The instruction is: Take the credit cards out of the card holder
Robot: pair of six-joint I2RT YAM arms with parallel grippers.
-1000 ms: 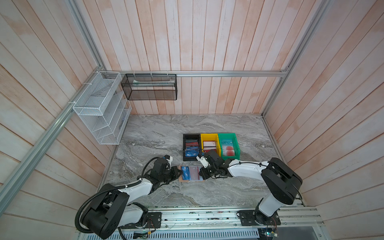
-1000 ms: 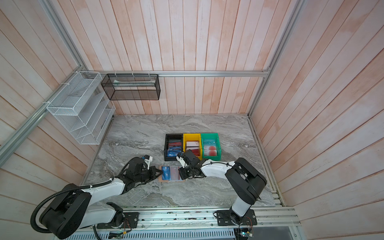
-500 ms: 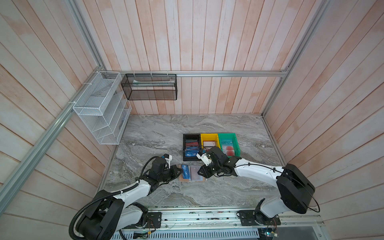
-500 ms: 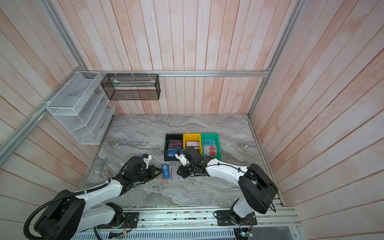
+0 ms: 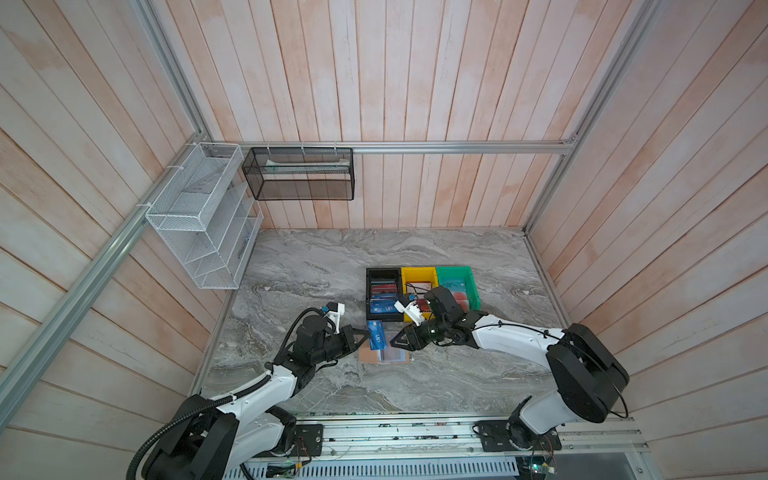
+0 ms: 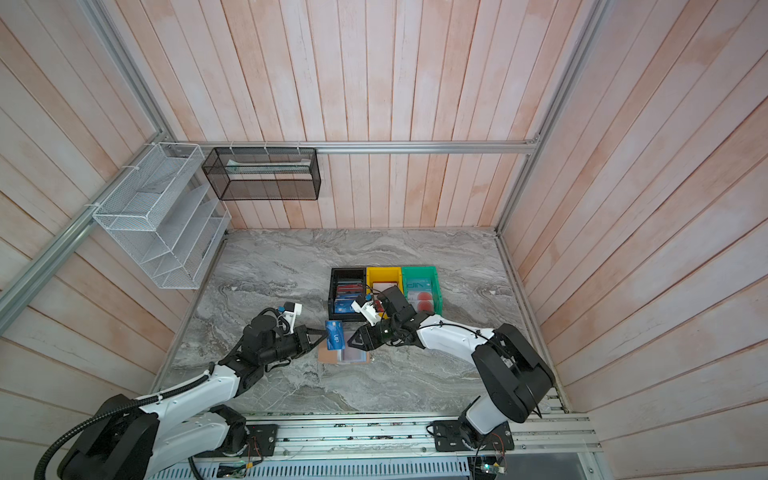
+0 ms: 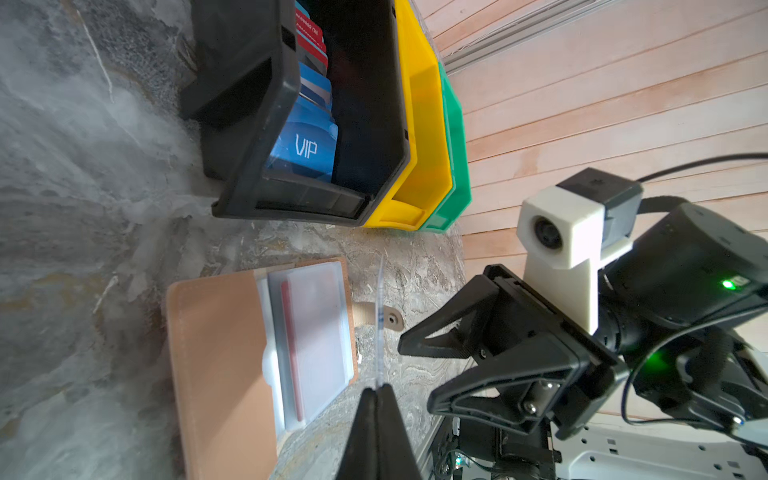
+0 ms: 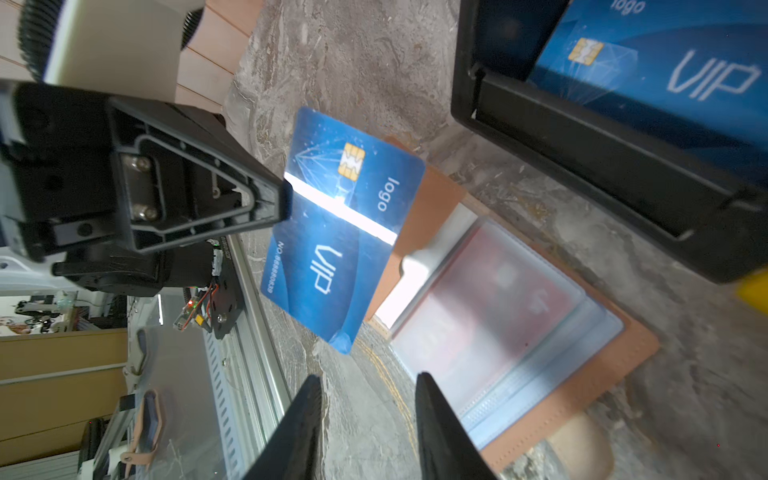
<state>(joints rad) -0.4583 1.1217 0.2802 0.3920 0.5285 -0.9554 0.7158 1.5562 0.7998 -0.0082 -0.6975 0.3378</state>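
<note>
The blue plastic "VIP" credit card [image 8: 340, 224] hangs clear above the open tan leather-look card holder [image 5: 384, 358], which lies toward the front edge of the grey marbled bench [image 5: 316, 266], just before the black plastic bin [image 5: 384, 271]. The left gripper [image 7: 377, 390] is clamped on the card's edge; the right gripper [image 8: 368, 380], jaws apart, holds nothing. This card looks extracted; next it likely needs binning, then the sleeved red card [image 8: 498, 303] pulling

Bins [image 5: 419, 274] crowd the card holder [image 5: 368, 356] behind — open tabletop [image 5: 311, 270] elsewhere.
</note>
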